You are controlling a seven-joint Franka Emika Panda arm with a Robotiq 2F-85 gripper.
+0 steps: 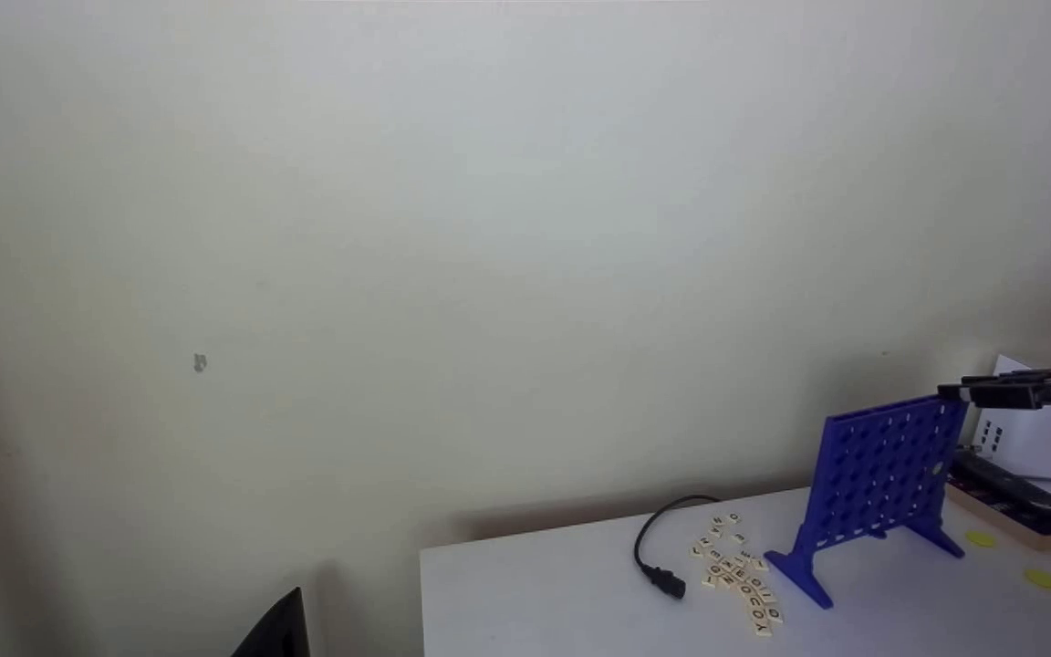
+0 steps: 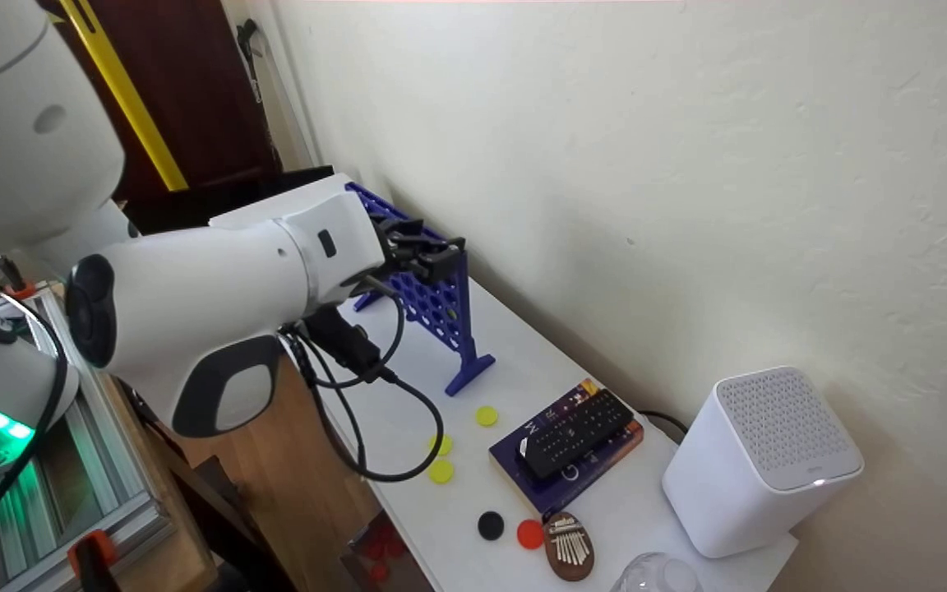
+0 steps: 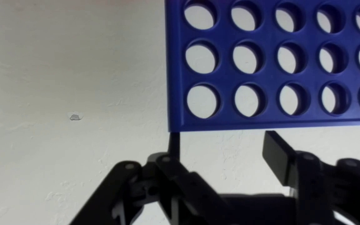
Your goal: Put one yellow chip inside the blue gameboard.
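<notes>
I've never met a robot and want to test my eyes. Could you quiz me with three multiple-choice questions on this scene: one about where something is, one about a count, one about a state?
1. Where do the cream letter tiles lie?
A. On the floor
B. On the white table
C. On the robot's arm

2. How many yellow chips lie loose on the table?
A. One
B. Five
C. Three

3. How does the claw stand?
A. Open
B. Shut on a red chip
C. Shut with nothing in it

Right letters:
1: B, as an exterior view shows them spread on the table near the blue gameboard.
2: C, as both exterior views show three lying there.
3: A, as the wrist view shows its fingers apart, with pale wall showing between them.
</notes>
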